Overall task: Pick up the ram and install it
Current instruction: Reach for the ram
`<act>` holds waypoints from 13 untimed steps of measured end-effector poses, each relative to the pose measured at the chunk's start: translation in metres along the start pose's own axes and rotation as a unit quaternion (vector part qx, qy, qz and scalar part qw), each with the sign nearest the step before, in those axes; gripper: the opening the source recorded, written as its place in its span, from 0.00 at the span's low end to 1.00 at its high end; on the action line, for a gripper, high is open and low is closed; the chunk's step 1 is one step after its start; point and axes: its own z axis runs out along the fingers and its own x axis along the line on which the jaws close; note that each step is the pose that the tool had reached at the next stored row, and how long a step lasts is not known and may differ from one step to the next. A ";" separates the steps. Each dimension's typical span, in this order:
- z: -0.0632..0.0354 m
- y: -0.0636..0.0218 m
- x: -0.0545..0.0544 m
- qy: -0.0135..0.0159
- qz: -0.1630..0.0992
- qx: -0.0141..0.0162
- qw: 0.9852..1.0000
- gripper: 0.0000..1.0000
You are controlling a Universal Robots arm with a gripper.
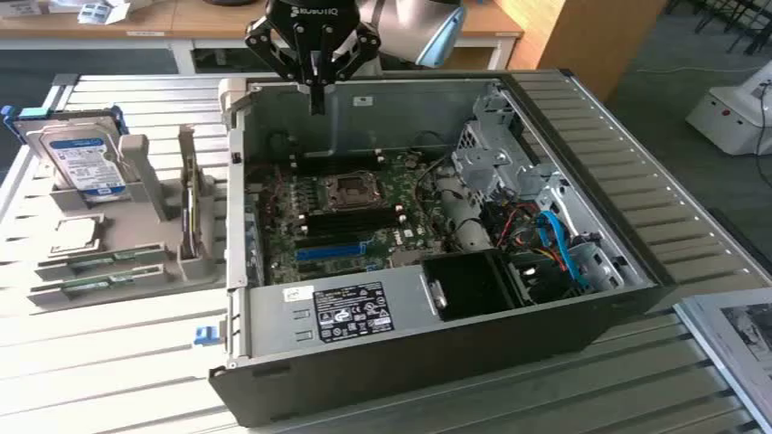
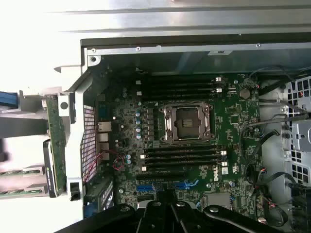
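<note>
Two long, thin green ram sticks (image 1: 108, 262) (image 2: 19, 173) are lying flat in a grey plastic holder (image 1: 199, 260) on the white slatted surface (image 1: 108, 362). The holder is sitting just beside the open black computer case (image 1: 399, 362), at the exterior view's left. The black robot hand (image 1: 316, 104) (image 2: 165, 196) is hovering over the case's green motherboard (image 1: 362, 226) (image 2: 233, 121), well apart from the sticks. Its fingers are pressed together, gripping nothing.

Claw (image 2: 165, 196) is pinched together over the motherboard (image 2: 228, 121), tips right by the blue slot (image 2: 145, 187). Black slots (image 2: 182, 158) are just ahead of it, then the CPU socket (image 2: 186, 124), with more slots beyond. Two green ram sticks (image 2: 22, 173) sit way off to its side, outside the case (image 2: 194, 47).
</note>
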 end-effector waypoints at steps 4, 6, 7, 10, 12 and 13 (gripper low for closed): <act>0.0000 0.0000 0.000 0.000 0.000 0.000 1.000 0.10; 0.0000 0.0000 0.000 0.000 0.000 0.000 1.000 0.10; 0.0000 0.0000 0.000 0.000 0.000 0.000 1.000 0.10; 0.0000 -0.0001 0.001 0.000 0.000 0.000 1.000 0.10; -0.0001 -0.0002 0.003 0.000 0.000 0.000 1.000 0.10; -0.0001 -0.0003 0.003 0.000 0.000 0.000 1.000 0.10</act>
